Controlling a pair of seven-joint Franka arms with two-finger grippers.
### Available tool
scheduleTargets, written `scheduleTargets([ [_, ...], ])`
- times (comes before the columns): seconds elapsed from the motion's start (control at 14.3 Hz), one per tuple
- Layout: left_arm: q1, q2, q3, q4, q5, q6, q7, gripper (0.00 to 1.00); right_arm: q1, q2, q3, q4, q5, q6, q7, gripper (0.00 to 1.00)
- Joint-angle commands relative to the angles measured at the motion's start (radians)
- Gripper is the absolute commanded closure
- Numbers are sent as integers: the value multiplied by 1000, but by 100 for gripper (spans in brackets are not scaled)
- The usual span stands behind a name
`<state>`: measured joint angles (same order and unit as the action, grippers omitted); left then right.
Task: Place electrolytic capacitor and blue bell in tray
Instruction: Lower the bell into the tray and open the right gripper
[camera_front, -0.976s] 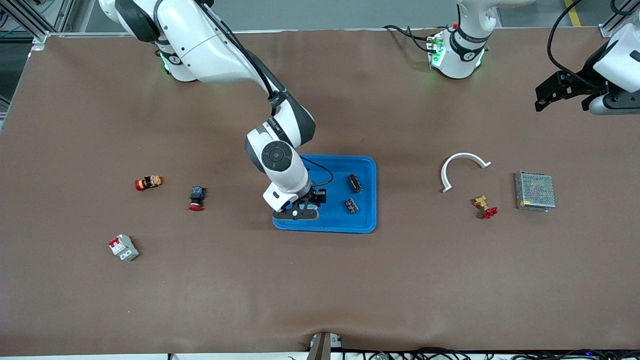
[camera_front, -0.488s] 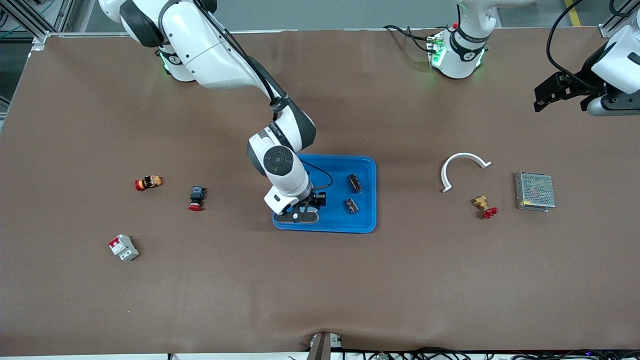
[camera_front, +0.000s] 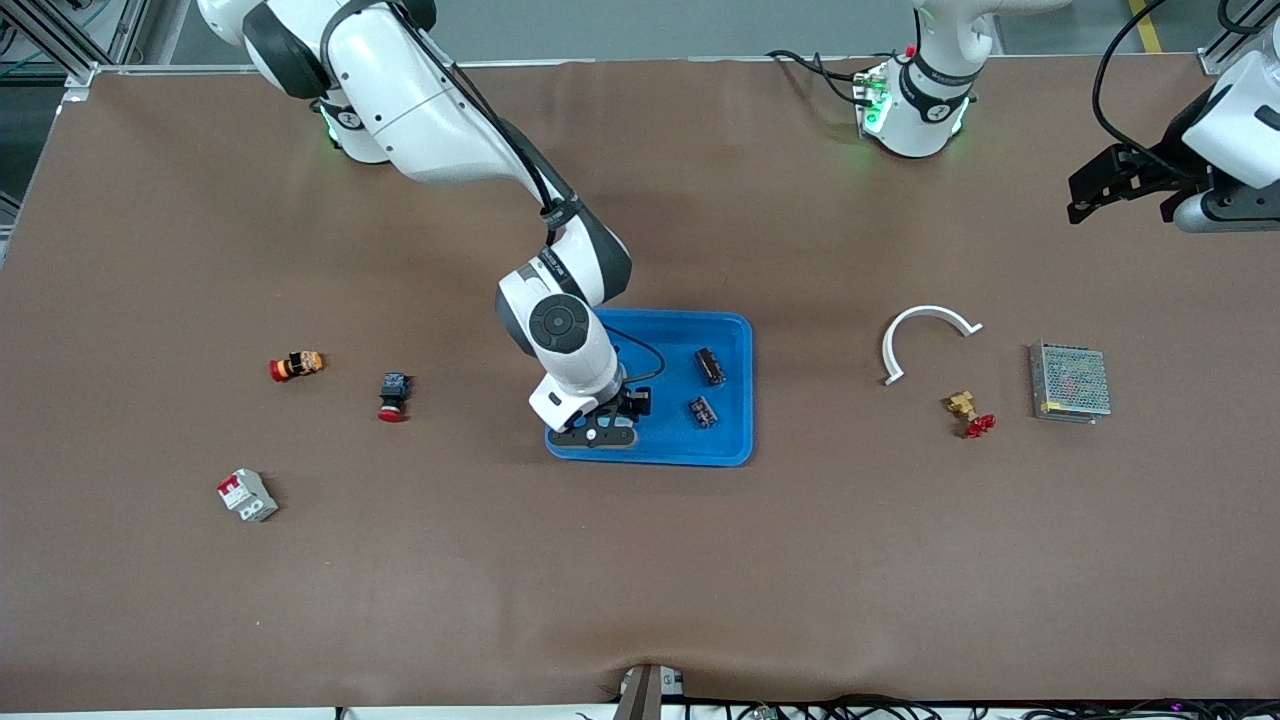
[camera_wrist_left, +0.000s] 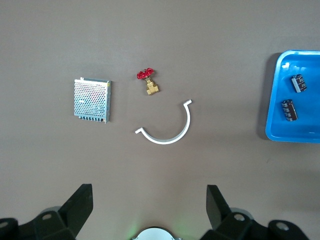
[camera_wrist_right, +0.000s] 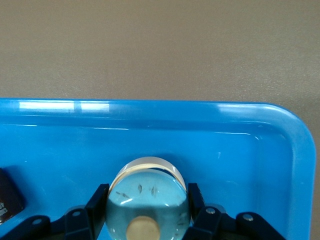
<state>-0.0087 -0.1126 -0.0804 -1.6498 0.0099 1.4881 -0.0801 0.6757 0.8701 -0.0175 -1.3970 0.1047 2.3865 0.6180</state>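
The bright-blue tray (camera_front: 670, 450) lies mid-table. Two dark electrolytic capacitors (camera_front: 710, 366) (camera_front: 703, 411) lie in it toward the left arm's end. They also show in the left wrist view (camera_wrist_left: 299, 83) (camera_wrist_left: 289, 109). My right gripper (camera_front: 597, 430) is low over the tray's corner toward the right arm's end, shut on the pale-blue domed bell (camera_wrist_right: 148, 200), which sits just inside the tray's rim (camera_wrist_right: 150, 107). My left gripper (camera_front: 1120, 205) waits open and empty, high over the left arm's end of the table; its fingers (camera_wrist_left: 80, 205) stand wide apart.
A white curved piece (camera_front: 925, 335), a brass valve with a red handle (camera_front: 968, 412) and a metal mesh box (camera_front: 1070, 382) lie toward the left arm's end. A red push button (camera_front: 392, 397), an orange-red button (camera_front: 297, 366) and a circuit breaker (camera_front: 247, 495) lie toward the right arm's end.
My right gripper has shifted slightly over the tray's corner with the bell still in it. The left arm has not moved.
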Motion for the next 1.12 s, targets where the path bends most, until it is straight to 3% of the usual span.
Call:
scheduleTargets([
  [0.0, -5, -4, 4, -1, -5, 0, -9, 0, 13, 23, -12, 33, -33, 0, 26, 44],
  [0.28, -5, -4, 4, 1, -5, 1, -9, 0, 13, 24, -12, 33, -34, 8, 26, 39],
  [0.56, -5, -4, 4, 5, -5, 3, -9, 0, 13, 23, -12, 33, -36, 8, 25, 0],
  [0.91, -5, -6, 4, 8, -5, 1, -7, 0, 5, -16, -10, 27, -33, -13, 12, 0],
  [1.05, -5, -7, 4, 8, -5, 0, -7, 0, 1, -74, -9, 23, -31, -109, 9, 0],
])
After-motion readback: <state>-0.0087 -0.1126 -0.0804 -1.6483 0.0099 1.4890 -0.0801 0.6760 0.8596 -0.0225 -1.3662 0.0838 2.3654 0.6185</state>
